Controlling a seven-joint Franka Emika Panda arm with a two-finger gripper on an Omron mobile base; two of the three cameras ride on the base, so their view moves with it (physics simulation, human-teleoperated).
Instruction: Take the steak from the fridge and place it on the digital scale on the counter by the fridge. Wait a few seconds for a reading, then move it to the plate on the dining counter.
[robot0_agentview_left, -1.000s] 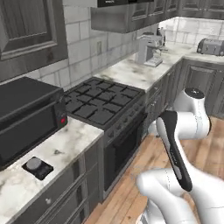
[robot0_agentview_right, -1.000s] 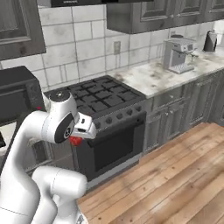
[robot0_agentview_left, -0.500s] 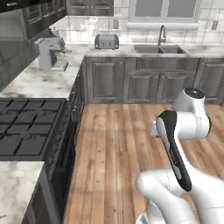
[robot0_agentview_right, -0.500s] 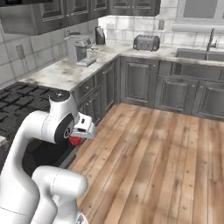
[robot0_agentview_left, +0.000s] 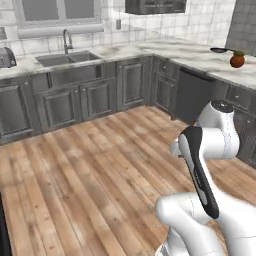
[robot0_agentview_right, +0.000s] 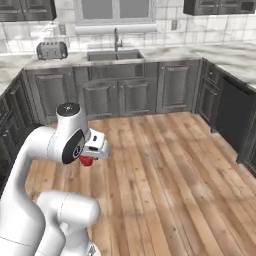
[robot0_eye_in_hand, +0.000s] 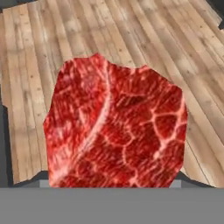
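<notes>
Wooden plank floor (robot0_agentview_left: 90, 170) spreads under me, with dark grey cabinets (robot0_agentview_right: 125, 95) and a sink (robot0_agentview_right: 114, 54) along the far wall. I carry the steak (robot0_eye_in_hand: 116, 127) clamped in my gripper (robot0_agentview_right: 88, 159), tucked close to my arm and clear of the floor, I judge so it rides safely to the plate. No labels or writing are legible anywhere, not even on the toaster (robot0_agentview_right: 52, 49)
</notes>
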